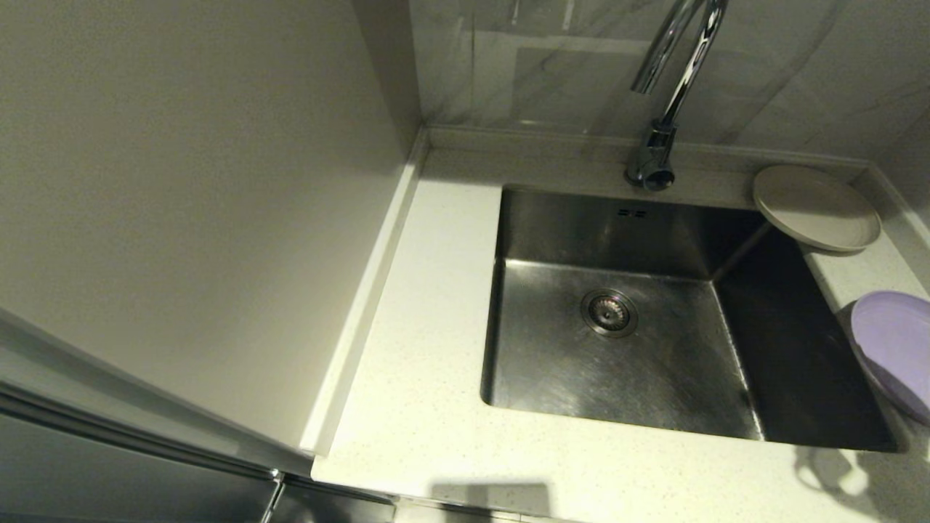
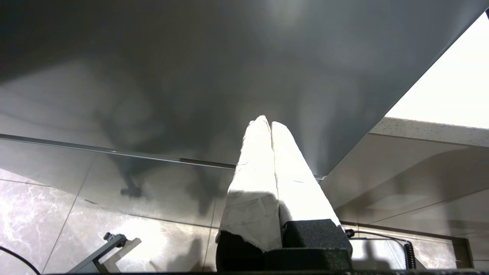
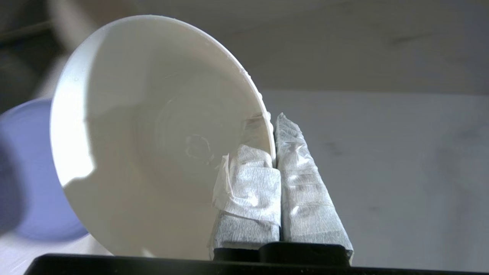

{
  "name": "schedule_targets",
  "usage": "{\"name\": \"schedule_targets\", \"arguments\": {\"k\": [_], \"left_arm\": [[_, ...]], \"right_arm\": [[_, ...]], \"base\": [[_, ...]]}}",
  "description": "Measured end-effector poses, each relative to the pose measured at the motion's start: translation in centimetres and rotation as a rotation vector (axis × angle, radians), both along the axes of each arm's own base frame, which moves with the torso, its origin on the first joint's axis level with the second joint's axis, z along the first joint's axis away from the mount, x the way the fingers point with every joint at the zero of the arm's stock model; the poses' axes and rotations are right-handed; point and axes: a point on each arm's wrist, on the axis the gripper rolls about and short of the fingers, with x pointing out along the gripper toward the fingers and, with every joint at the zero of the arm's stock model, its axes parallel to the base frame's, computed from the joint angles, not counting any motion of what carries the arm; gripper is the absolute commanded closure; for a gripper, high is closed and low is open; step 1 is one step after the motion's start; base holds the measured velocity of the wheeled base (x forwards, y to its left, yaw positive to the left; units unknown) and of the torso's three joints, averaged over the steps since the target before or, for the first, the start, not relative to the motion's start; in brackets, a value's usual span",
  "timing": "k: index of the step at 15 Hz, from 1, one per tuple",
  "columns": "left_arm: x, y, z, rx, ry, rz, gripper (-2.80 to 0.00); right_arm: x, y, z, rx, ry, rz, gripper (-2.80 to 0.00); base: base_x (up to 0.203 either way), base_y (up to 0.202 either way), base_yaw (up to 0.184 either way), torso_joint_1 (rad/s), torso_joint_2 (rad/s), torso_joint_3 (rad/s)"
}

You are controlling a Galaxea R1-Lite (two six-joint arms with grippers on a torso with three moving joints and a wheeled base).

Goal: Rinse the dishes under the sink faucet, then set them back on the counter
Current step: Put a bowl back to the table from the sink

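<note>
while the right tool (image 3: 273, 137) is closed on the rim of the white bowl (image 3: 153, 133), the bowl is lifted and tilted, with its inside toward the wrist camera. one wrapped finger is inside the bowl and the other one is outside, so the rim is pinched between them. behind the bowl, the lilac plate (image 3: 34, 172) is partly seen. neither the right tool nor the bowl appears in the head view.

the left tool (image 2: 270, 124) is parked low, beside a grey cabinet front, and its two wrapped fingers are pressed together with nothing between them.

the sink (image 1: 654, 327) has no dish in it, only the drain strainer (image 1: 609, 312) in the middle of the bottom. the faucet (image 1: 665, 94) stands at the far edge of the sink. on the table (image 1: 421, 327), the beige plate (image 1: 815, 208) lies at the far right corner of the sink, its edge a little over the basin. the lilac plate (image 1: 895, 349) lies nearer, on the right side, also a little over the basin.
</note>
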Motion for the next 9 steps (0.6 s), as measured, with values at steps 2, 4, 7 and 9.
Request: {"name": "schedule_targets", "arguments": {"k": [2, 4, 7, 9], "left_arm": [[0.0, 0.0, 0.0, 0.000, 0.000, 0.000, 0.00], [0.0, 0.0, 0.0, 0.000, 0.000, 0.000, 0.00], [0.0, 0.0, 0.0, 0.000, 0.000, 0.000, 0.00], [0.0, 0.0, 0.0, 0.000, 0.000, 0.000, 0.00]], "right_arm": [[0.0, 0.0, -0.5, 0.058, 0.075, 0.026, 0.00], [-0.3, 0.0, -0.6, 0.117, 0.154, 0.040, 0.00], [-1.9, 0.0, 0.1, 0.282, 0.297, 0.047, 0.00], [-4.0, 0.1, 1.0, 0.416, 0.383, 0.029, 0.00]], "base": [[0.000, 0.000, 0.000, 0.000, 0.00, 0.000], [0.000, 0.000, 0.000, 0.000, 0.00, 0.000], [0.000, 0.000, 0.000, 0.000, 0.00, 0.000], [0.000, 0.000, 0.000, 0.000, 0.00, 0.000]]}}
